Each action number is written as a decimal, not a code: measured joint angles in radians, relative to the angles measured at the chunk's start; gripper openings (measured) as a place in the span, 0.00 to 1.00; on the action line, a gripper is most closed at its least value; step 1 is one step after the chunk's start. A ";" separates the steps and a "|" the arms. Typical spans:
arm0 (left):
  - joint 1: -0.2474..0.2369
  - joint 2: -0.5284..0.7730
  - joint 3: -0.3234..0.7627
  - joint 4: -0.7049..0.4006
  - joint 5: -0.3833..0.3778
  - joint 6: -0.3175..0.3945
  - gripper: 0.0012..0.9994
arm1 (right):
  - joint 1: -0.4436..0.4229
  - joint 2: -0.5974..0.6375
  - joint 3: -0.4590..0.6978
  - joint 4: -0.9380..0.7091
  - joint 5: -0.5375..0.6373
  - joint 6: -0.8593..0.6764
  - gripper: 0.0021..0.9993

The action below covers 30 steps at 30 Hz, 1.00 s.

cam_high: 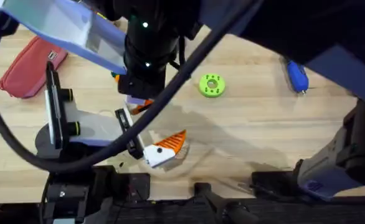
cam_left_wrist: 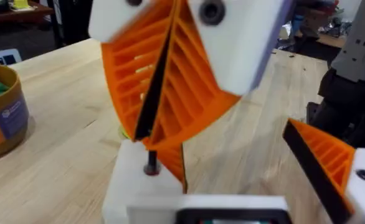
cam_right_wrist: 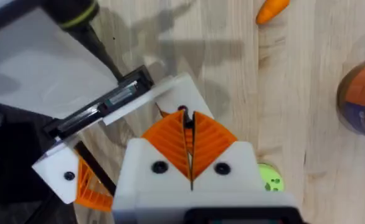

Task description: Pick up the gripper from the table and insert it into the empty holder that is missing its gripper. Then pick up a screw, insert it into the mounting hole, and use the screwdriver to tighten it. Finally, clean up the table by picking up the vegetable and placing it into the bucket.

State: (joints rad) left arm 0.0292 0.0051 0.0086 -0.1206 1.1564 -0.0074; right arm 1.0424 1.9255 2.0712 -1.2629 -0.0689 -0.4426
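Observation:
My right gripper (cam_right_wrist: 190, 142) has its orange ribbed pads shut on a small dark screw (cam_right_wrist: 183, 112), and it hangs tip-down right over the white holder (cam_left_wrist: 139, 186). In the left wrist view the screw (cam_left_wrist: 151, 163) stands at the holder's top face. An orange wedge, the gripper (cam_left_wrist: 175, 163), shows partly hidden against that holder. The holder is one finger of my left gripper (cam_high: 162, 149), which stands open, with its other orange finger (cam_left_wrist: 322, 163) far apart. The blue screwdriver (cam_high: 296, 76) lies at the far right. The carrot vegetable (cam_right_wrist: 273, 9) lies near the bucket (cam_left_wrist: 2, 115).
A green disc (cam_high: 212, 85) lies mid-table and a red pouch (cam_high: 27, 70) lies far left. The right arm (cam_high: 146, 50) crosses over the middle, large and dark. There is bare wood between the disc and the screwdriver.

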 joint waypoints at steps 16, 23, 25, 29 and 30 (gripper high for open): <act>0.000 0.000 0.000 0.000 0.000 0.000 0.99 | 0.005 0.010 0.000 0.000 0.000 0.000 0.00; 0.000 0.001 0.000 -0.002 0.000 -0.008 0.99 | 0.005 0.040 0.000 0.003 0.000 0.000 0.00; 0.000 0.002 0.000 -0.001 -0.001 -0.013 0.99 | 0.005 0.042 0.001 0.005 -0.001 0.001 0.00; 0.000 0.002 0.000 -0.001 -0.001 -0.013 0.99 | 0.005 0.042 0.002 0.004 -0.001 0.001 0.00; 0.000 0.002 0.000 -0.001 0.000 -0.013 0.99 | 0.005 0.042 0.002 0.005 0.000 0.001 0.00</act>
State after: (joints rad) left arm 0.0296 0.0074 0.0086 -0.1219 1.1561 -0.0200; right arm 1.0470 1.9675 2.0731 -1.2583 -0.0693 -0.4419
